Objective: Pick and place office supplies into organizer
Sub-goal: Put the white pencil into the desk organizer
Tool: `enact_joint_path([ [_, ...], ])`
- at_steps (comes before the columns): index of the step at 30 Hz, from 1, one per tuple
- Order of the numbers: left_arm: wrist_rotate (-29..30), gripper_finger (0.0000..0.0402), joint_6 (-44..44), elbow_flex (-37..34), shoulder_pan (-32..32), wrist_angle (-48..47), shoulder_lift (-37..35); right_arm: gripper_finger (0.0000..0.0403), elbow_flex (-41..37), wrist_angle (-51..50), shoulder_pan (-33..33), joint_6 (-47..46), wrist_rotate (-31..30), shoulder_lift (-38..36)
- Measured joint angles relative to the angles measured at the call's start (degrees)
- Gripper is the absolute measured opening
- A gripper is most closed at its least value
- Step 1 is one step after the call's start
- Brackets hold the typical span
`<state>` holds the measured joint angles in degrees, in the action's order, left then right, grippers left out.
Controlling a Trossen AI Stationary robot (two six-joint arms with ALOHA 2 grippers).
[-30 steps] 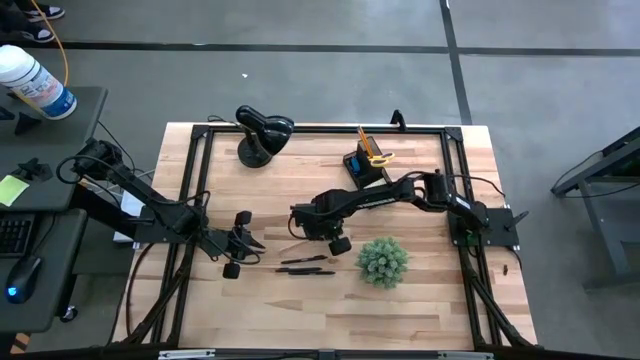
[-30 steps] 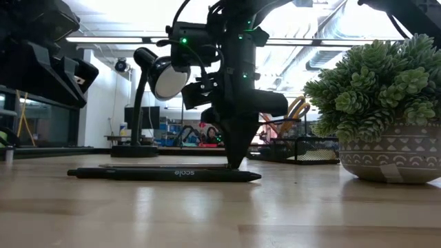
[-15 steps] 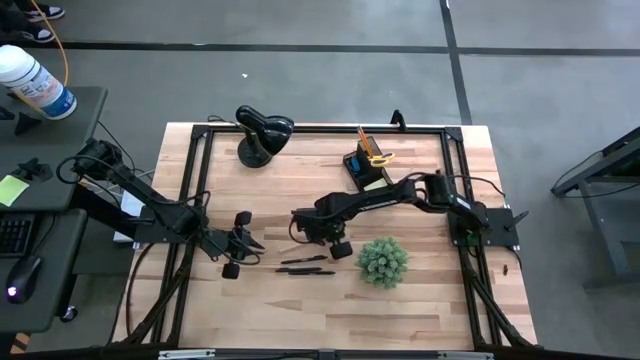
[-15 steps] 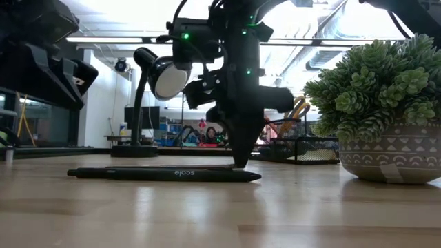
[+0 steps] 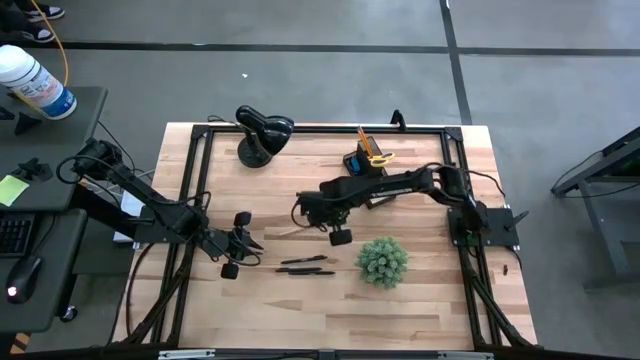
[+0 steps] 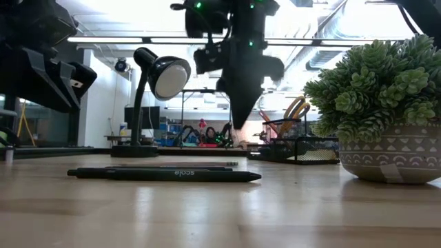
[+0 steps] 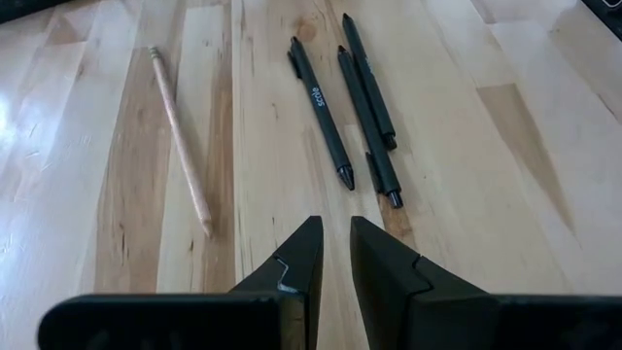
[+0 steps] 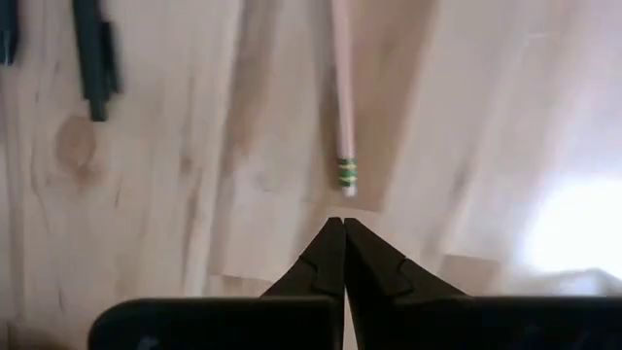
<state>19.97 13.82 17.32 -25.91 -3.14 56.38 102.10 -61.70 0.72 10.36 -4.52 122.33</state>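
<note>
A wooden pencil (image 8: 340,87) lies flat on the table, its green-banded eraser end (image 8: 346,175) just ahead of my right gripper (image 8: 336,226). That gripper is shut with nothing between its fingers. It points down and hangs clear above the table (image 6: 239,124), near the table's middle (image 5: 320,222). Three black pens (image 7: 321,112) lie side by side next to the pencil (image 7: 180,136), nearer the front edge (image 5: 305,265). My left gripper (image 7: 330,238) waits left of the pens, slightly open and with nothing in it. The black organizer (image 5: 365,160) at the back holds yellow-handled scissors.
A potted green plant (image 5: 383,260) stands right of the pens, close under the right arm. A black desk lamp (image 5: 262,132) stands at the far left corner. The black frame rails (image 5: 200,180) run along the table's edges.
My right gripper has risen from the table beside the pencil to well above it, rolling slightly. The pencil and pens stay where they lay.
</note>
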Motion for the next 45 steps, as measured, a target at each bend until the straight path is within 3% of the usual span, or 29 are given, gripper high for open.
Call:
enact_joint_path([
  [5, 0.0, 0.0044, 0.0, 0.0, 0.01, 0.0, 0.0, 0.0002, 0.09, 0.21, -1.21, -0.96, 0.18, -1.94],
  [13, 0.01, 0.0044, -0.02, 0.0, 0.0, -0.04, -0.01, 0.0005, 0.09, -0.03, -3.84, -0.03, 5.44, -1.56],
  [20, 0.18, 0.0044, -0.02, 0.0, 0.02, -0.02, 0.0, 0.0065, -2.92, -0.83, -6.68, 0.62, 8.24, -1.19],
  [23, 0.18, 0.0044, 0.11, 0.0, 0.0, 0.0, 0.0, 0.0085, -7.69, -0.79, -7.63, -0.29, 13.01, -1.39],
  [33, 0.36, 0.0044, 3.25, 0.0, 0.0, 0.11, 0.0, 0.0083, -21.0, 23.39, -6.12, 3.89, 11.6, -8.45],
  [45, 2.13, 0.0044, 14.86, 0.0, 0.02, 0.46, -0.02, 0.0085, -31.3, 32.84, -8.03, 13.13, 18.24, -10.28],
])
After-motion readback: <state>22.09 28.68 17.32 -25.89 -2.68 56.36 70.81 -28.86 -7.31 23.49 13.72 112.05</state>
